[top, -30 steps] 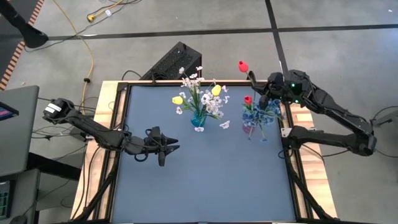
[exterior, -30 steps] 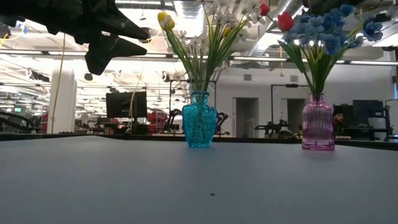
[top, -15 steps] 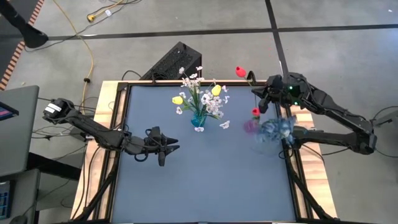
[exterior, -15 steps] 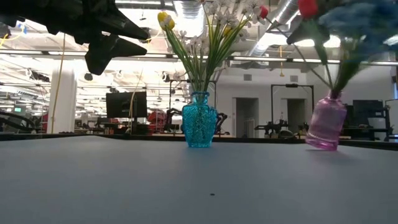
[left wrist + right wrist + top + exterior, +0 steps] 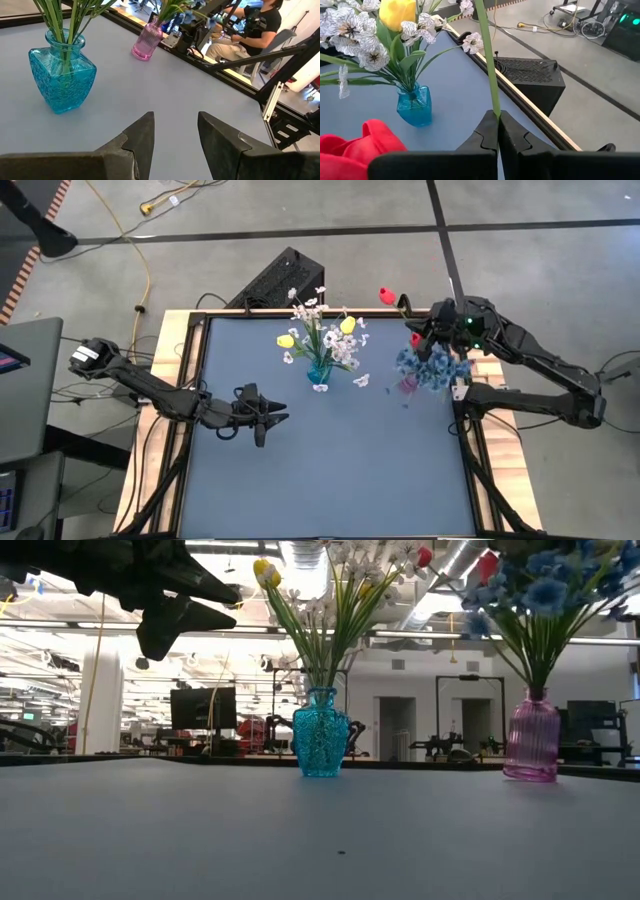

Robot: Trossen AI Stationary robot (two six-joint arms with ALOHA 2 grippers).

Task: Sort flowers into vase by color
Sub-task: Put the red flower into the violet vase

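My right gripper [image 5: 418, 330] hovers above the pink vase [image 5: 532, 740] near the table's right edge, shut on a red tulip whose bud [image 5: 385, 295] points toward the far side. The pink vase holds blue blossoms [image 5: 430, 365] and another red tulip [image 5: 355, 145]. The blue vase [image 5: 319, 370] stands on its base at the far middle with yellow tulips [image 5: 397, 12] and white sprays [image 5: 345, 350]. My left gripper [image 5: 175, 130] is open, hovering over the table's left middle [image 5: 268, 415], holding nothing. My right gripper pinches the red tulip's green stem [image 5: 494, 102] between its two shut fingers, which lie across it. The stem runs on past the fingertips, and the flower is lifted, tilted with its bud toward the far edge. The gripper hides the stem's lower end.
The table's wooden frame rail [image 5: 470, 430] runs close beside the pink vase. A black box [image 5: 280, 275] sits off the far edge. A seated person [image 5: 250, 30] shows beyond the table in the left wrist view. Bare table surface [image 5: 340, 470] lies toward the near side.
The pink vase tipped over toward the table's right edge, its flowers swinging, then came back upright, standing a little farther right than before. My right gripper with the red tulip shifted slightly, and the bud moved a little toward the left and near.
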